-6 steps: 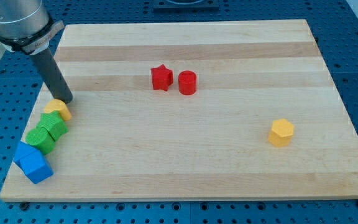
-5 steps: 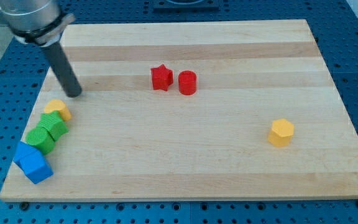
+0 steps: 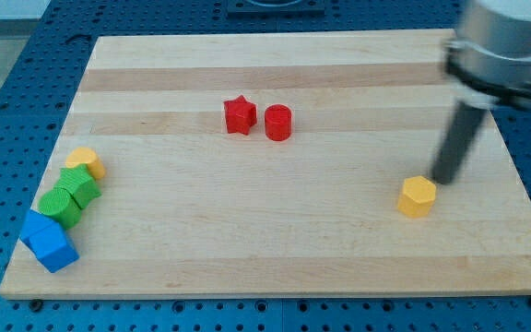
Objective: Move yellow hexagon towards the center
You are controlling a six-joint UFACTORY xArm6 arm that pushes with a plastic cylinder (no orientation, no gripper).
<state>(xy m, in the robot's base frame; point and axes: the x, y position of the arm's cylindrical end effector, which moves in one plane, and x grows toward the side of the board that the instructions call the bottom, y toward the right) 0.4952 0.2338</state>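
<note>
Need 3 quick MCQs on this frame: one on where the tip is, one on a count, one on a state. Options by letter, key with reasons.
1. Where is my tip relative to the yellow hexagon?
A. just to its upper right
B. far at the view's left
C. between the red blocks

2. How many red blocks are on the board?
A. one
B. two
C. four

3. Is my tip touching the yellow hexagon?
A. pressed on its left side
B. resting on top of it
C. close beside it, contact cannot be told

Key: 1 A, the rod ends right of and above the hexagon. 2 B, a red star and a red cylinder. 3 C, the rod is blurred.
</note>
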